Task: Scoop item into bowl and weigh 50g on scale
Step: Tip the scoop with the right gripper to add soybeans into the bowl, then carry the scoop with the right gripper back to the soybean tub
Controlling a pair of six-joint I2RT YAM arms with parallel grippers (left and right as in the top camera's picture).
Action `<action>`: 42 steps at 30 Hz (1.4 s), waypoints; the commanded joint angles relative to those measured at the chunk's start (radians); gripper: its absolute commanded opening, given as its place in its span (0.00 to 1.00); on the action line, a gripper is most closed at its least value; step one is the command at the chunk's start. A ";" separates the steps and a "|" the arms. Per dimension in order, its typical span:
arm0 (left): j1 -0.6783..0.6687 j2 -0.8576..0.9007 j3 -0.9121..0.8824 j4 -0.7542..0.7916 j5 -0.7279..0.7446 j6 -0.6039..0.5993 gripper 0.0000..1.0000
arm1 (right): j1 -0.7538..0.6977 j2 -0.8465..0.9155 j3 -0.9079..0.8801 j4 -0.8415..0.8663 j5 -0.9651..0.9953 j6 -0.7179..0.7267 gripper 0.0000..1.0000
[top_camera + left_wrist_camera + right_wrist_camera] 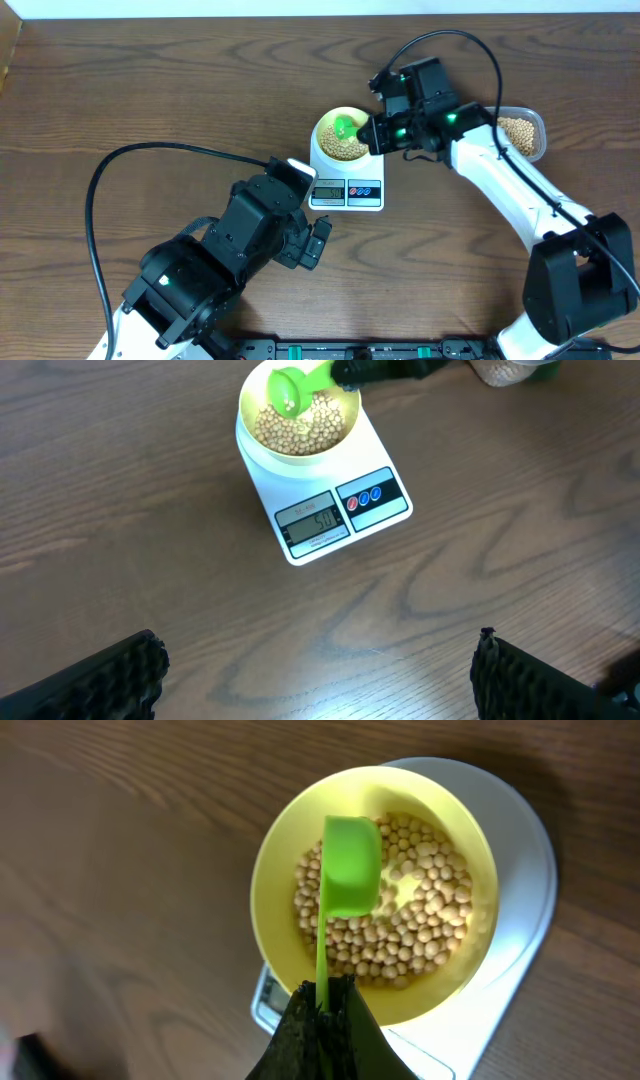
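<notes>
Right wrist view: the right hand (322, 1010) is clenched on a green scoop (350, 865) over the yellow bowl (275, 870) of soybeans (420, 930), which sits on the scale (520, 850). Best to tip beans in a few at a time and pause for the reading. The left wrist and overhead views show the display (312, 523), its digits reading 50. The left hand (320, 678) hangs released above the bench (120, 510).
</notes>
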 commanded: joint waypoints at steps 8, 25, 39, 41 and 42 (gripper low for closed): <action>-0.001 0.000 0.020 0.000 0.006 -0.006 0.99 | -0.124 -0.012 0.002 0.001 -0.343 0.017 0.01; -0.001 0.000 0.020 0.000 0.006 -0.006 0.99 | -0.324 -0.282 0.002 0.003 -0.392 0.108 0.01; -0.001 -0.001 0.020 0.000 0.006 -0.006 0.99 | -0.486 -0.327 0.002 0.047 -0.282 0.322 0.01; -0.001 0.000 0.020 0.000 0.006 -0.006 0.99 | -0.505 -0.327 0.002 0.042 -0.282 0.338 0.01; -0.001 0.000 0.020 0.000 0.006 -0.006 0.99 | -0.513 -0.327 0.002 0.038 -0.282 0.343 0.01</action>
